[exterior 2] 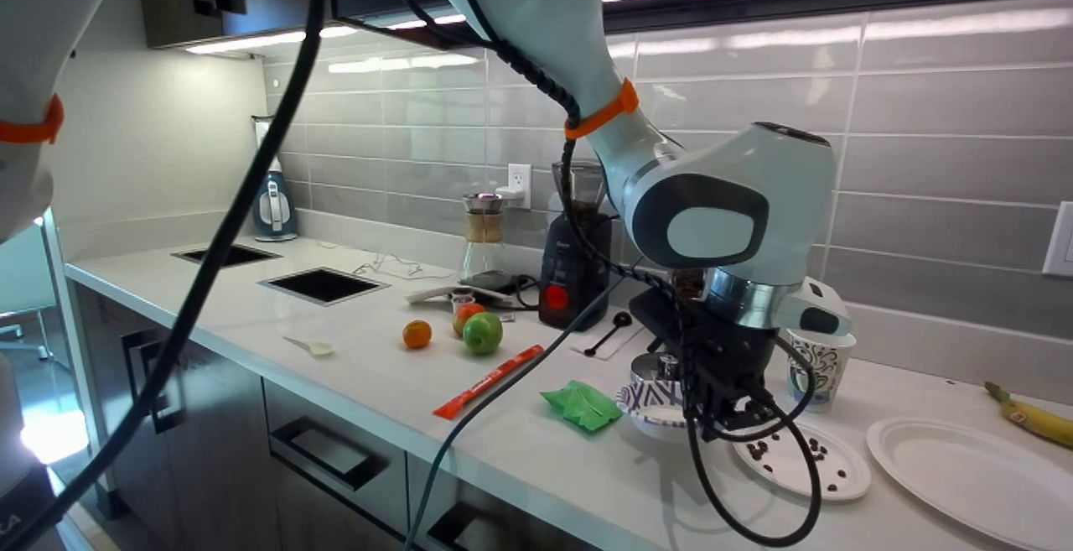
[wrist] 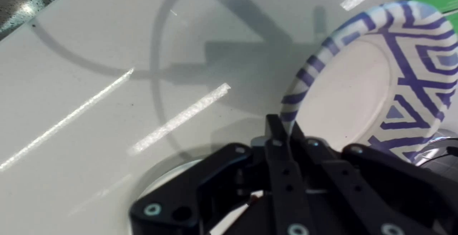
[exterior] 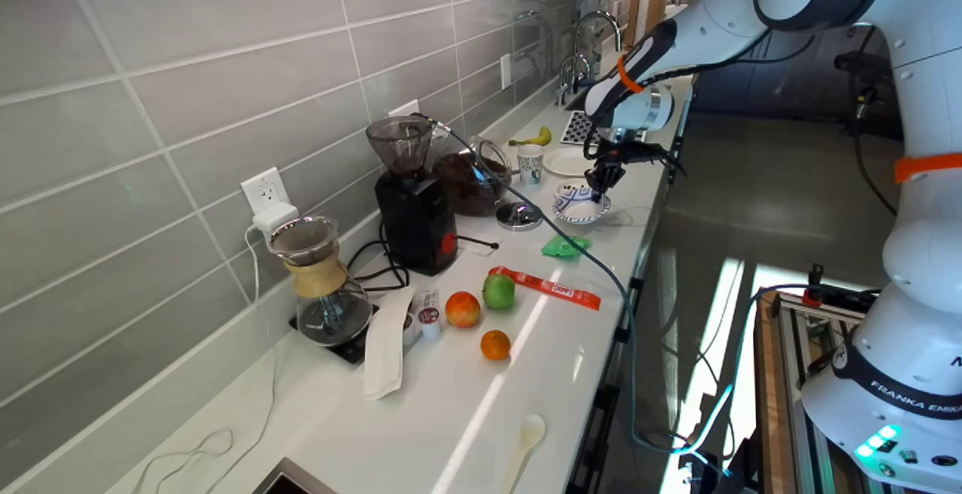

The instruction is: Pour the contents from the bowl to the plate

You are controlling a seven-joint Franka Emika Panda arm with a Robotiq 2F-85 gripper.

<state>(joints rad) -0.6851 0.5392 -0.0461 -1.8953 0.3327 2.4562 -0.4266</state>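
The bowl point(wrist: 368, 84) is in my gripper point(wrist: 288, 127), one stretch of its rim pinched between the two fingers; in the wrist view it opens out toward two o'clock from the grip. Visible inside: bare but for one tiny dark speck; the part nearest the fingers is hidden. In an exterior view the small plate point(exterior 2: 855, 477) lies between three and four o'clock of the bowl, dark pieces point(exterior 2: 758, 450) scattered on it, so I judge the pour done or nearly done, with setting down and release left. I read the edge hold as deliberate: mouth unobstructed for tipping, plate near enough to make the carry short. Cannot tell whether the base touches the counter point(exterior 2: 369, 375). Bowl material looks like thin paper, glossy, white with blue-purple angular bands and a rolled lip; I expect its wall to flex if levered. Small plate: white, shallow, raised edge. Pieces: small, brown, roundish; might roll if the plate is nudged. Further out in an exterior view, clock taken from the bowl: crinkled green packet point(exterior 2: 584, 406) at nine, mirror-bright metal lid point(exterior 2: 654, 365) at twelve, patterned paper cup point(exterior 2: 834, 366) just short of three, large smooth oval plate point(exterior 2: 972, 475) just past three, beyond the small one. Counter is polished white, throwing back bright streaks.
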